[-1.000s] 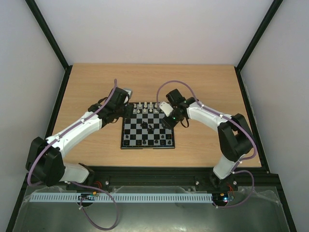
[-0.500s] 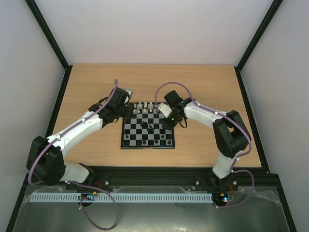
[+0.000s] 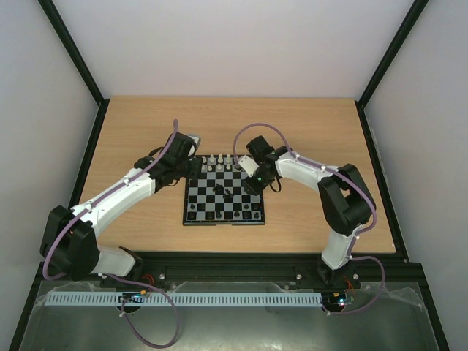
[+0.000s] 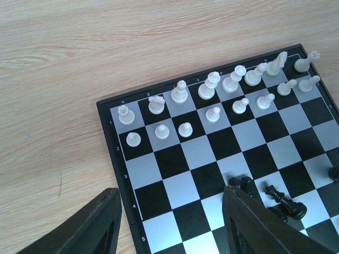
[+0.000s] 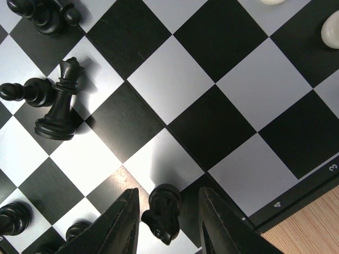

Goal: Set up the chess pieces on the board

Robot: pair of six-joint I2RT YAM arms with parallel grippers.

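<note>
The board (image 3: 205,191) lies mid-table. White chess pieces (image 3: 222,160) stand in two rows along its far edge, seen closer in the left wrist view (image 4: 211,85). Black pieces lie loose mid-board (image 4: 286,203), and others stand on the near rows (image 3: 218,214). My left gripper (image 4: 171,191) is open and empty over the board's left edge (image 4: 110,153). My right gripper (image 5: 168,192) is open, low over the board's right side. A black knight (image 5: 164,212) stands between its fingers with a gap on each side. A tall black piece (image 5: 59,106) lies further in.
The wooden table (image 3: 139,128) surrounds the board. A black frame and pale walls enclose it. The board's right border and bare wood (image 5: 312,222) show just beside my right fingers. Both arms flank the board.
My right gripper has shifted slightly left and in over the board's right side. The left arm has not moved.
</note>
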